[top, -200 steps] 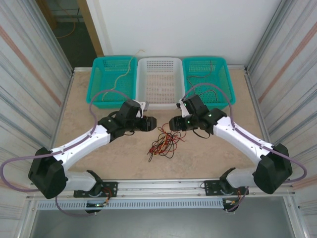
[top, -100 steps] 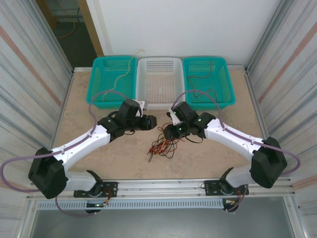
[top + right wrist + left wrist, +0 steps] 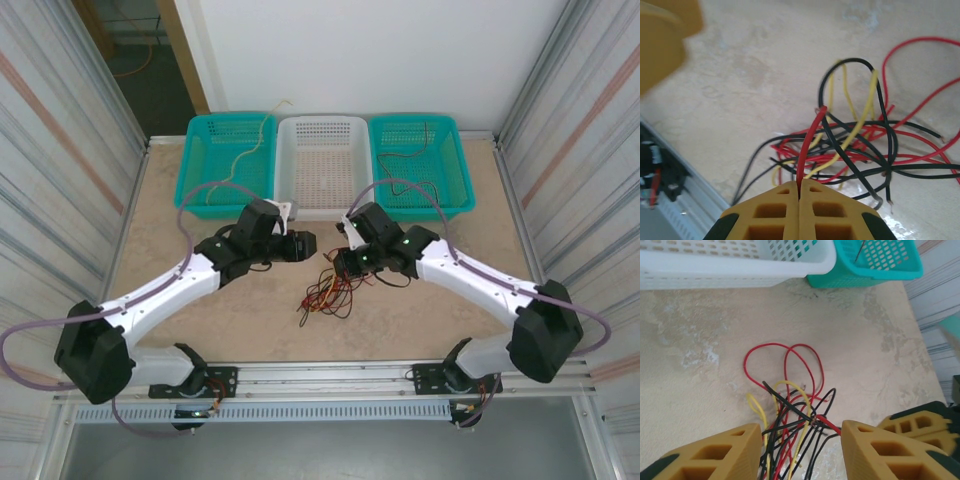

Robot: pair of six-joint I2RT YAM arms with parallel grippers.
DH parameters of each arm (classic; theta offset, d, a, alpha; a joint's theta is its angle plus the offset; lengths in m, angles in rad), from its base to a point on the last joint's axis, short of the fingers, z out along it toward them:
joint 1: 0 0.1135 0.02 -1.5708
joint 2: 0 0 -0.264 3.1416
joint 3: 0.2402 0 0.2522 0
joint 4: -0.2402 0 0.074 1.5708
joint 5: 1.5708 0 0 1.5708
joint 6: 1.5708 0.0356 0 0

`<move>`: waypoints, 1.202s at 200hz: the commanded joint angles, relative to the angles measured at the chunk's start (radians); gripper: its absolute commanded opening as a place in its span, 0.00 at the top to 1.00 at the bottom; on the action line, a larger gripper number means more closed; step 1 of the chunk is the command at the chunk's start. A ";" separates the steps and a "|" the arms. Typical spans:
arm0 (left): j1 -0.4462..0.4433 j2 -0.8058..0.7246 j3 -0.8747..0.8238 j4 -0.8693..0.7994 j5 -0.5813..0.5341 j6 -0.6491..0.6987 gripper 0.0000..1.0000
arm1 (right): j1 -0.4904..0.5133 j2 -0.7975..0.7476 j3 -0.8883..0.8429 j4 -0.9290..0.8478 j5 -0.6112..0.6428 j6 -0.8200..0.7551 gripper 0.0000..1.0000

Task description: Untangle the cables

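Observation:
A tangle of red, black and yellow cables (image 3: 327, 288) lies on the table between the two arms. My right gripper (image 3: 800, 184) is shut on one red cable (image 3: 810, 145) that rises out of the tangle (image 3: 860, 150). In the top view the right gripper (image 3: 345, 262) sits at the tangle's upper right edge. My left gripper (image 3: 801, 440) is open, its yellow fingers (image 3: 715, 452) either side of the tangle (image 3: 790, 415), nothing gripped. From above, the left gripper (image 3: 308, 246) hovers just above the tangle's upper left.
Three baskets stand along the far edge: a teal one (image 3: 226, 160) holding a tan wire, a white one (image 3: 322, 165), and a teal one (image 3: 420, 160) holding dark wires. Corrugated walls close both sides. A metal rail (image 3: 670, 200) runs along the near edge.
The right gripper moved left and down to the tangle and is now shut on a red cable. The left arm has barely moved.

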 commanded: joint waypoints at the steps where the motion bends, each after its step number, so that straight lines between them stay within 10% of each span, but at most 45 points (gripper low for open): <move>1: 0.010 -0.063 -0.028 0.106 0.045 0.015 0.54 | 0.001 -0.095 0.111 0.001 -0.058 0.010 1.00; 60: 0.010 -0.176 -0.117 0.412 0.135 -0.028 0.53 | 0.000 -0.164 0.327 0.036 -0.013 0.010 1.00; 156: -0.062 -0.173 -0.142 0.623 0.319 0.049 0.19 | -0.145 -0.178 0.483 0.220 -0.073 0.155 1.00; 240: -0.080 -0.061 -0.002 0.442 0.179 0.188 0.46 | -0.207 -0.178 0.515 0.282 -0.154 0.217 1.00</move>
